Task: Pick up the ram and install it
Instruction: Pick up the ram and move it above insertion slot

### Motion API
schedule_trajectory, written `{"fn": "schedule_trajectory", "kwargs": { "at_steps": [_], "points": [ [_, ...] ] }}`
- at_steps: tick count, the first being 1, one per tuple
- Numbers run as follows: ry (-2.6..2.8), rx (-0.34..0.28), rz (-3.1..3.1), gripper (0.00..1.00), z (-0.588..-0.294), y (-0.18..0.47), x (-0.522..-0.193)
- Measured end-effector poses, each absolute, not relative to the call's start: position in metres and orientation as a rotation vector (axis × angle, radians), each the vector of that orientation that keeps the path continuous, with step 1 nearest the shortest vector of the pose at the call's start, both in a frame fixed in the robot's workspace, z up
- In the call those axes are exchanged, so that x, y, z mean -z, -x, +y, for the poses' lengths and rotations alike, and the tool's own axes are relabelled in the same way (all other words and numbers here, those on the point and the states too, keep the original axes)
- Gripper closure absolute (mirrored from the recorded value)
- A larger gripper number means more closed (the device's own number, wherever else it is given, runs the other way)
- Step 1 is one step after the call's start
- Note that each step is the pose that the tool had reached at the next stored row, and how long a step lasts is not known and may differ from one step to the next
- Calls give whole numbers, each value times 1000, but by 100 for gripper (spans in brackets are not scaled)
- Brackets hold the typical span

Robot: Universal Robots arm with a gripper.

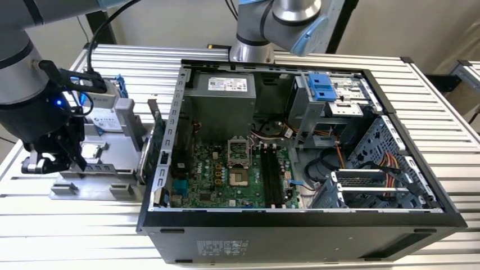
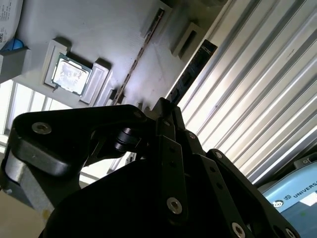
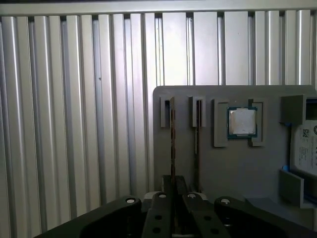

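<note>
Claw point(image 3: 173, 182) tight on the ram point(image 3: 172, 134), lifted clear of the gray holder point(image 3: 223, 168) slot.

Ribbed aluminium table point(image 1: 450, 112) carries open computer case point(image 1: 300, 239), lying on side, mid-table, reaching near edge. Inside: green motherboard point(image 1: 217, 177) with CPU socket point(image 1: 238, 163) at centre; grey power supply point(image 1: 221, 104) in far corner; blue drive latch point(image 1: 324, 87); orange-red cables point(image 1: 390, 164) at exterior view's right. Grey fixture tray point(image 1: 101, 188) just beside case, toward table edge at exterior view's left. Square silver processor chip point(image 1: 91, 151) sits in tray recess. Hard drive point(image 1: 105, 115) at tray's far end.
</note>
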State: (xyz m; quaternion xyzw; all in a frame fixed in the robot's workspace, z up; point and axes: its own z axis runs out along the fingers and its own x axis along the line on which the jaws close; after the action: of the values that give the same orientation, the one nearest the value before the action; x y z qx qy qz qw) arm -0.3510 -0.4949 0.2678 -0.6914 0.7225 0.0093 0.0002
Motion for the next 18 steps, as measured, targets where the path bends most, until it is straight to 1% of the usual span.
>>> {"fn": "schedule_trajectory", "kwargs": {
  "at_steps": [18],
  "points": [
    [2171,-29,2269,100,-494,352,-275]
  ]
}}
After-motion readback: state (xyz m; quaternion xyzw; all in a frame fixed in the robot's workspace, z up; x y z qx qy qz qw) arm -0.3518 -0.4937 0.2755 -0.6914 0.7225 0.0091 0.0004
